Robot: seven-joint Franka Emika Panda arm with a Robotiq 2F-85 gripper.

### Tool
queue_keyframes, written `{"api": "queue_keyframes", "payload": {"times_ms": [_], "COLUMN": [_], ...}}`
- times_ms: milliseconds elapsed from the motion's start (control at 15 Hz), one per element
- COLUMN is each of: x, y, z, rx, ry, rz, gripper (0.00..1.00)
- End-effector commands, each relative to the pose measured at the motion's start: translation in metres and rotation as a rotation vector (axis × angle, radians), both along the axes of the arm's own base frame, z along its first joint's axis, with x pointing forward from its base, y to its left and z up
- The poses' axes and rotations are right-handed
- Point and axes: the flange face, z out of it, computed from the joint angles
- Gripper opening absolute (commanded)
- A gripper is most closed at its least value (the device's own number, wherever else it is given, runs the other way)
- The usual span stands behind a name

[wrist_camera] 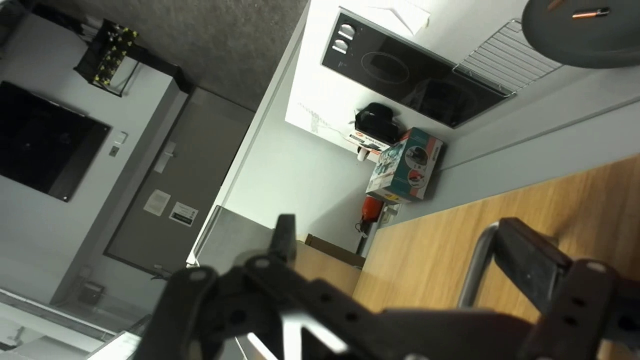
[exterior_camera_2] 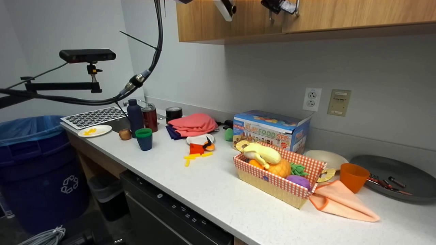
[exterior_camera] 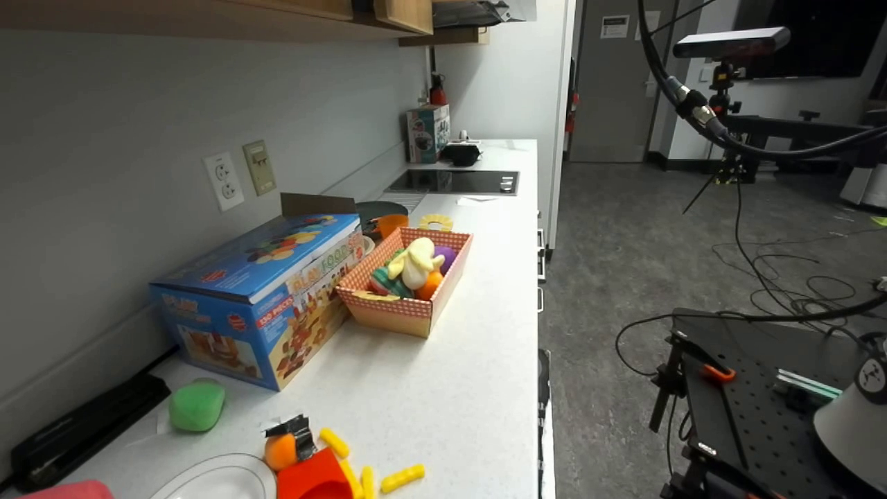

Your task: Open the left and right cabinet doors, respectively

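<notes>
Our gripper (wrist_camera: 398, 226) has its fingers wide apart; in the wrist view, one of them partly covers a handle (wrist_camera: 479, 265), and we cannot tell if the two touch. In an exterior view we see the left door (exterior_camera_2: 204, 25) and right door (exterior_camera_2: 368, 13) side by side, high above the counter (exterior_camera_2: 211, 187).

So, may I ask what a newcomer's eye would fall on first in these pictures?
Most likely the basket of toy food, bright on the counter in both exterior views, and the blue box beside it. The wrist view's dark gripper would probably come next: it is open, with one finger close to a handle on a wooden door.
</notes>
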Motion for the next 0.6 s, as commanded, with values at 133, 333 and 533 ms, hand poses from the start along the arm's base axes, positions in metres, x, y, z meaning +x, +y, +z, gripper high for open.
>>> {"api": "queue_keyframes", "payload": {"times_ms": [133, 333, 533], "x": [-0.007, -0.006, -0.004], "y": [-0.025, -0.022, -0.015], "z": [0.008, 0.008, 0.012], "rx": [-0.047, -0.050, -0.054], "ry": [0.085, 0.093, 0.104], "rz": [-0.165, -0.197, -0.229], "gripper": [1.00, 1.00, 1.00]}}
